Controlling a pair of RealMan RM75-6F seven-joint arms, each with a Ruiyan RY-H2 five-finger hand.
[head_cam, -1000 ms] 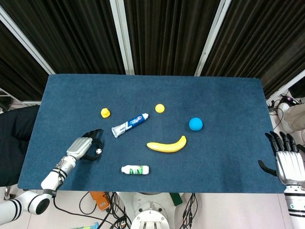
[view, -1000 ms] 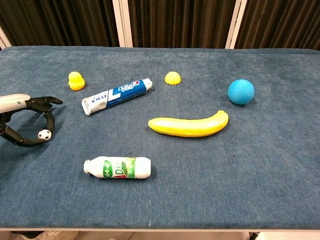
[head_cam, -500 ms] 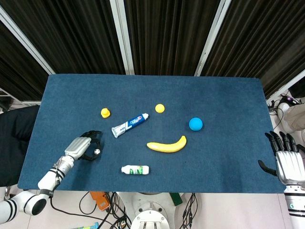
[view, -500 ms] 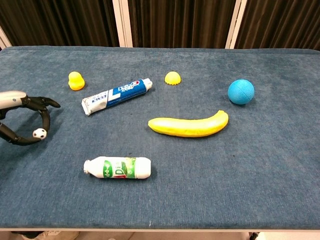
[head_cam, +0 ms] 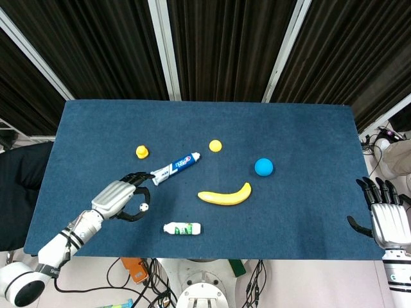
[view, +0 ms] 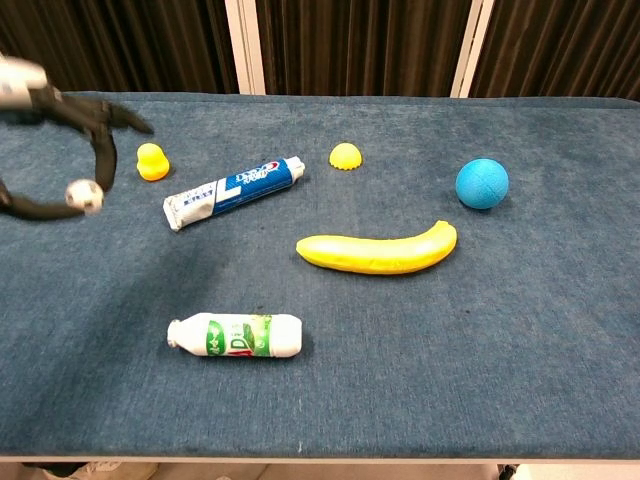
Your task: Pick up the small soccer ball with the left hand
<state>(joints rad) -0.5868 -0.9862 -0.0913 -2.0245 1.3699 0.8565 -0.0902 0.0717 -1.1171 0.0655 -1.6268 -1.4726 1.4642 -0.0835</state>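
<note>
1. My left hand (head_cam: 122, 199) sits lower left in the head view, over the blue table (head_cam: 302, 135); in the chest view it shows at the upper left edge (view: 45, 110), partly cut off by the frame.
2. It pinches the ball (head_cam: 144, 206) between thumb and a fingertip; the other fingers (head_cam: 138, 176) curve out and forward.
3. Ball: tiny, white with dark patches, soccer pattern. In the chest view (view: 85, 197) it looks blurred and pale grey, so the patches are hard to read there.
4. Ball's place: lower left of centre in the head view, left of the bottle (head_cam: 182, 228) and below the tube's crimped end. In the chest view a soft shadow lies on the cloth below the hand, well apart from the ball, so it reads as off the table.
5. My right hand (head_cam: 388, 215) is at the lower right edge of the head view, beyond the table edge, fingers spread, pointing up and holding nothing.
6. Elsewhere on the cloth: toothpaste tube (head_cam: 174, 168), small yellow duck (head_cam: 142, 151), yellow half-dome (head_cam: 215, 145), banana (head_cam: 225, 195), blue ball (head_cam: 263, 167).
7. Bottle lies on its side, white with a green label.
</note>
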